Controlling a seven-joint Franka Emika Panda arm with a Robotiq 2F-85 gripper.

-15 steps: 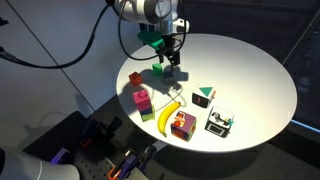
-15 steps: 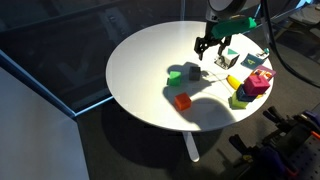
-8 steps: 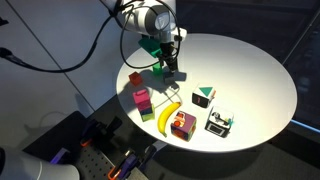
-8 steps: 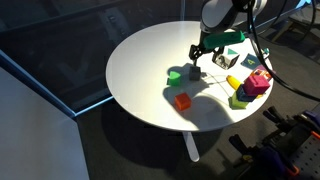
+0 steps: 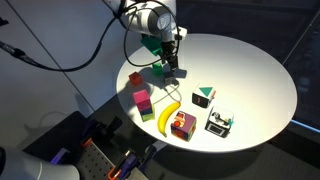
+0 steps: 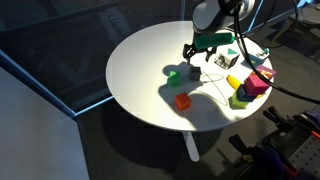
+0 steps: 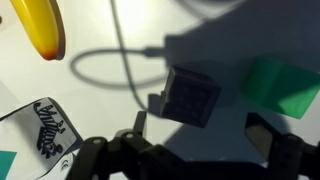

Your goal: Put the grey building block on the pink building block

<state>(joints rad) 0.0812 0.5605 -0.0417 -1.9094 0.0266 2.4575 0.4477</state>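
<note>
In an exterior view the pink building block (image 5: 141, 97) stands well apart from the grey building block (image 5: 178, 72), down and left of it. In the wrist view the banana (image 7: 40, 30) lies up and left of the grey building block (image 7: 192, 97). The gripper (image 7: 200, 130) is spread wide above the grey block and grips nothing. A green cube (image 7: 285, 85) sits just right of that block.

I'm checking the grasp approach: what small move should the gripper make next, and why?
Probably lower straight down. In the wrist view the gripper is open, with the grey block below its fingers but not yet clasped. The green cube sits close beside it, so a straight descent seems safest.
</note>
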